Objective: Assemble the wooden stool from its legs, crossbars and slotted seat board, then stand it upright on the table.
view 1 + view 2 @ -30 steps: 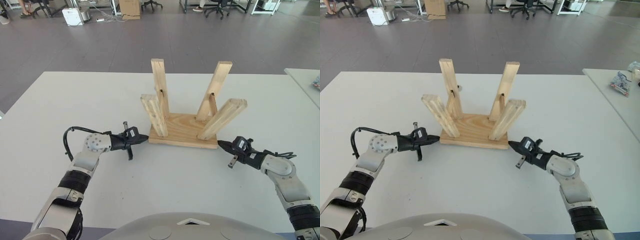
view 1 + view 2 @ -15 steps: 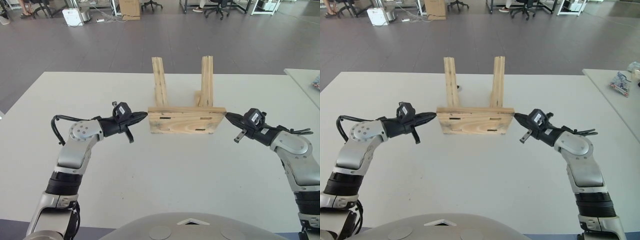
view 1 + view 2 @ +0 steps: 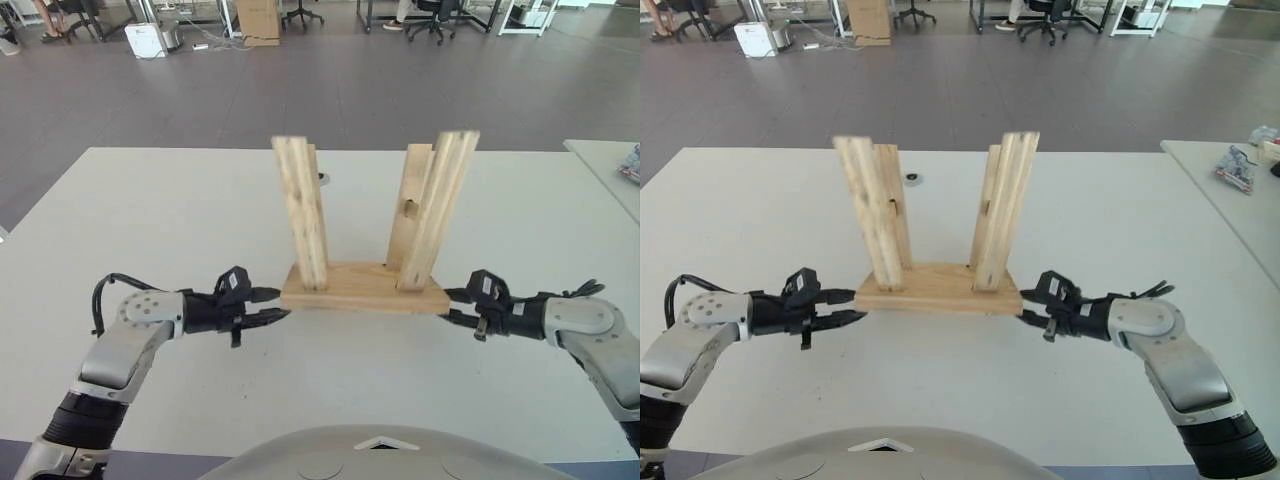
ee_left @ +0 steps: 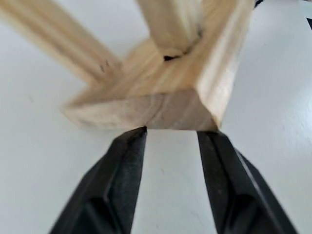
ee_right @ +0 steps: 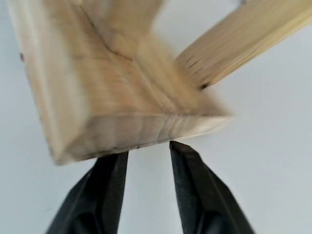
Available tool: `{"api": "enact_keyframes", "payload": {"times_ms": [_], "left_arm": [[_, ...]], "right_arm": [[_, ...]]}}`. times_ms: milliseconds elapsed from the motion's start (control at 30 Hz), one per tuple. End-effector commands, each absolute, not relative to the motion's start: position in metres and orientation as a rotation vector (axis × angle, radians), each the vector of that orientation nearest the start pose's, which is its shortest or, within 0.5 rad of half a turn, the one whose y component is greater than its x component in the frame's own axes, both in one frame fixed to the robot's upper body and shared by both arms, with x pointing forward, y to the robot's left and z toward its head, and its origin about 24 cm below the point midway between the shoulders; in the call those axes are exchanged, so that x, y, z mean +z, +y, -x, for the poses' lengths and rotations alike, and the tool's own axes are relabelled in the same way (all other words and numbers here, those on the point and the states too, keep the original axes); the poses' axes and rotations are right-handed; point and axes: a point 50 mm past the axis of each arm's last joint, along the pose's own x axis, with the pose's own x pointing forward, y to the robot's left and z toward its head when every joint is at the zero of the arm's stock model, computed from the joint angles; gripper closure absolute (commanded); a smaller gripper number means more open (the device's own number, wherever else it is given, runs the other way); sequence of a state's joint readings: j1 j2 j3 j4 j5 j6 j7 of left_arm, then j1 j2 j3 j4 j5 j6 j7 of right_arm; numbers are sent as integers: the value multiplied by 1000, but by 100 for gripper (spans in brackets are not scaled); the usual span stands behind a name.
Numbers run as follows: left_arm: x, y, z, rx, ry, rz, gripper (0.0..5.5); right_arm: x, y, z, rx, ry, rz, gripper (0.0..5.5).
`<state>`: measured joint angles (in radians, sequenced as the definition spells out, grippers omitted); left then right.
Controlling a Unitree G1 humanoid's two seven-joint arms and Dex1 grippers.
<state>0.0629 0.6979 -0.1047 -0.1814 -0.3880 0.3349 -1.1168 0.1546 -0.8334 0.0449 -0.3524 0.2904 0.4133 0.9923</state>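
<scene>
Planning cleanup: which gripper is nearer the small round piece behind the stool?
Left. The left gripper is at the seat board's left end, on the piece's side; the right gripper, at the opposite end.

Lit brightly and evenly from above, with no hard edge to any shadow. Throws only a pale, soft shade on the white surface [image 3: 140, 210] under the stool [image 3: 365, 287]. Shines faintly off the grey floor [image 3: 200, 90] behind. Smears the tops of the two near legs [image 3: 294, 165] in the head views, yet renders the board below them crisp. Blurs heavily up close in the wrist views: wood grain soft and streaked, far legs out of focus. Washes the surface almost to plain white there. Leaves the black left fingers [image 4: 122, 168] and right fingers [image 5: 111, 180] dull, with a weak grey sheen along their edges.
</scene>
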Motion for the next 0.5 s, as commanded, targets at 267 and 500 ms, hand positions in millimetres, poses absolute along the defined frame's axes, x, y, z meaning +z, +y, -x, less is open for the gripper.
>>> {"api": "enact_keyframes", "payload": {"times_ms": [267,500], "left_arm": [[69,189,-219,-1227,287,-154,207],[73,205,-226,-1195,302,-162,92]], "right_arm": [[90,-206,-203,1125,371,382,215],[95,-217,-217,1064,334,383,88]]}}
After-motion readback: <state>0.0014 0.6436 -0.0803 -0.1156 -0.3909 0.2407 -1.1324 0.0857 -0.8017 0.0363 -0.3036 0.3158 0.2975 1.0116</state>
